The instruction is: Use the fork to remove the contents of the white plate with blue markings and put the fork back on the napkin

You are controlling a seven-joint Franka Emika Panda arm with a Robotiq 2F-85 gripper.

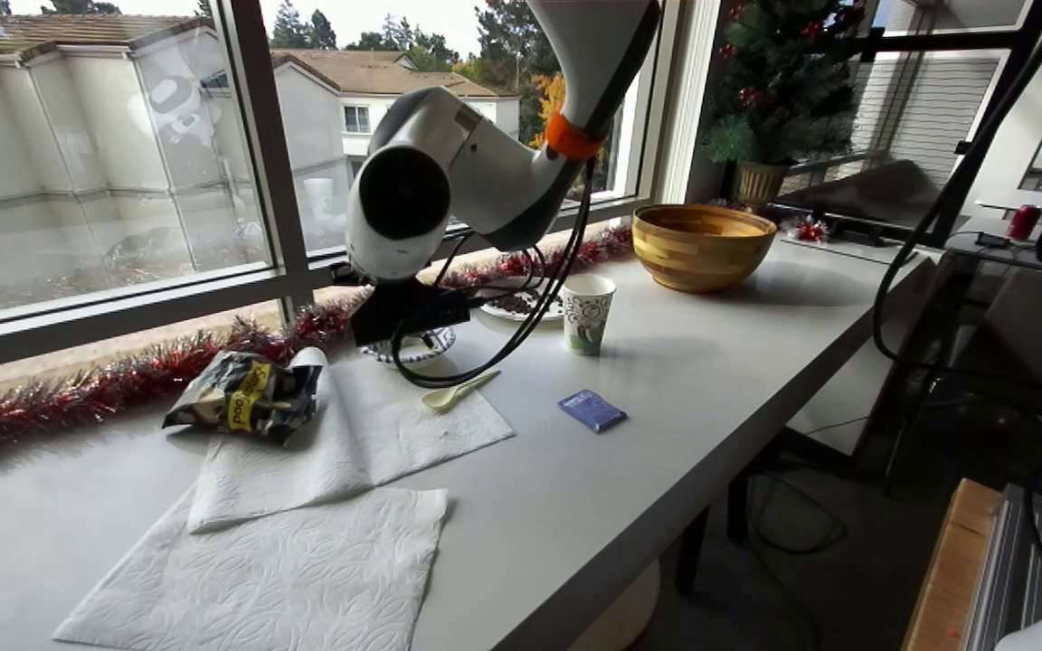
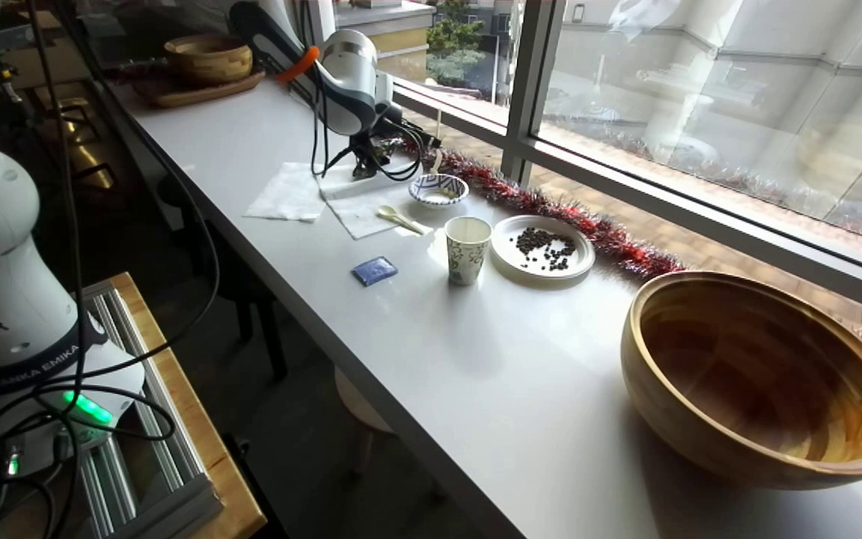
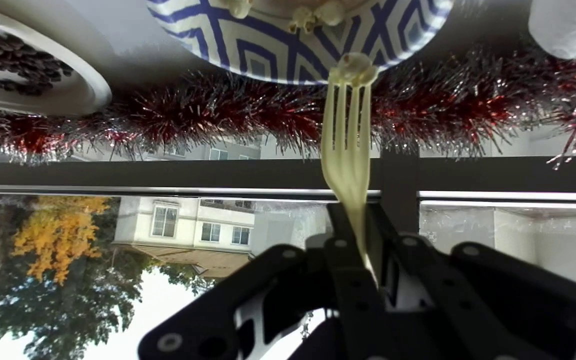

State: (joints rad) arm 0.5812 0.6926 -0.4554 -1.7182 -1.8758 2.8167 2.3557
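The gripper (image 3: 359, 216) pinches the pale fork (image 3: 346, 155) by its handle, popcorn (image 3: 355, 68) on its tines, right by the rim of the blue-marked plate (image 3: 280, 56); whether they touch, I can't tell from here. More popcorn lies in that plate, which sits on the counter (image 2: 438, 352) near the white napkin (image 1: 403, 438). A cream spoon (image 1: 459, 391) lies across the napkin's edge.

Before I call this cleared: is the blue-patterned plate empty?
Not empty: the wrist view shows pale popcorn pieces in the plate; another is on the fork.
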